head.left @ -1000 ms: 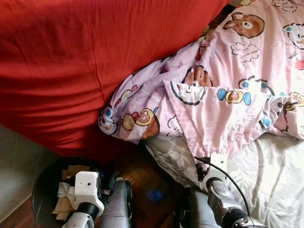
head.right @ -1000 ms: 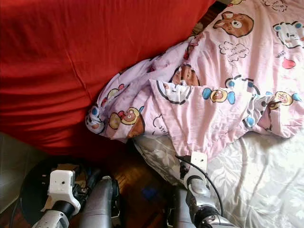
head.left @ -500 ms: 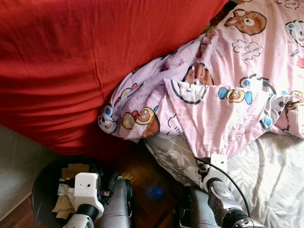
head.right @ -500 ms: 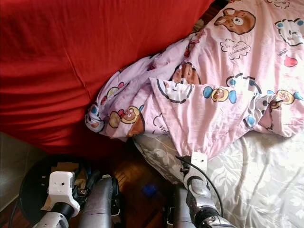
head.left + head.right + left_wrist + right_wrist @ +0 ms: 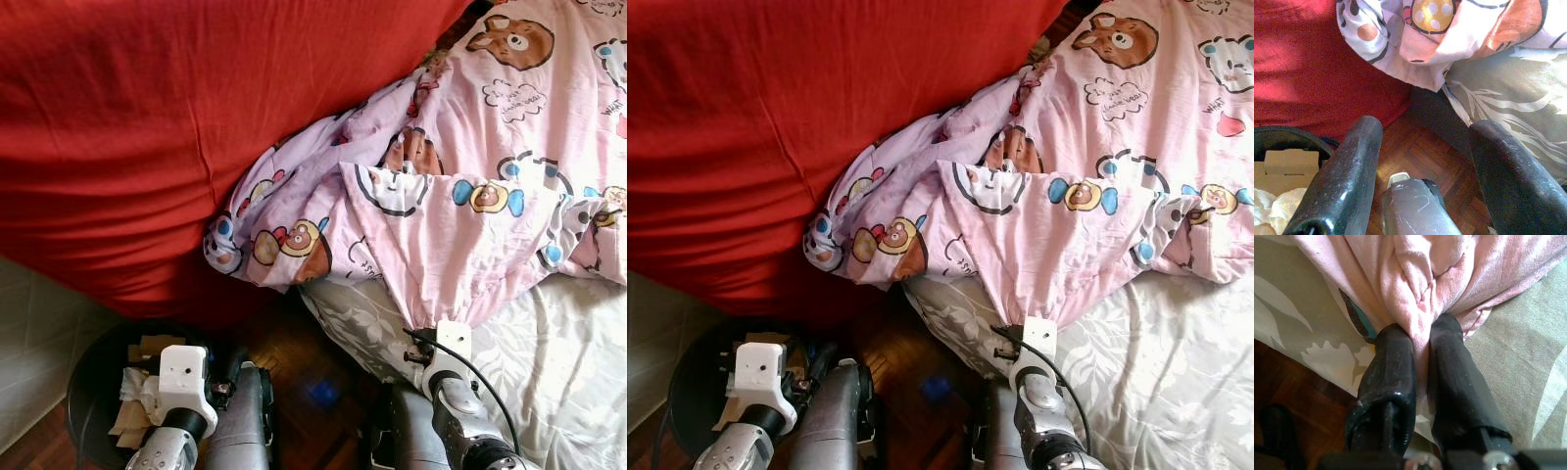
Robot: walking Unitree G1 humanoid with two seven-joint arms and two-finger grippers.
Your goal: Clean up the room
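A pink blanket (image 5: 460,176) printed with cartoon bears lies crumpled across the bed, partly over a grey floral sheet (image 5: 558,362). My right gripper (image 5: 1420,330) is shut on the blanket's lower edge, and the cloth bunches between its two black fingers (image 5: 1391,367). From that pinch the fabric runs up in a taut pointed fold (image 5: 436,304). My left gripper (image 5: 1427,126) is open and holds nothing. It hangs low beside the bed's corner, over the wooden floor.
A big red cushion or cover (image 5: 147,117) takes up the left and top. A black round bin (image 5: 88,382) holding cardboard and crumpled paper stands at the lower left. A small patch of blue light shines on the wooden floor (image 5: 1415,147) between my legs.
The blanket's lower edge is now drawn down into a tight point at my right gripper, which has pulled back slightly toward me. The left arm has barely shifted.
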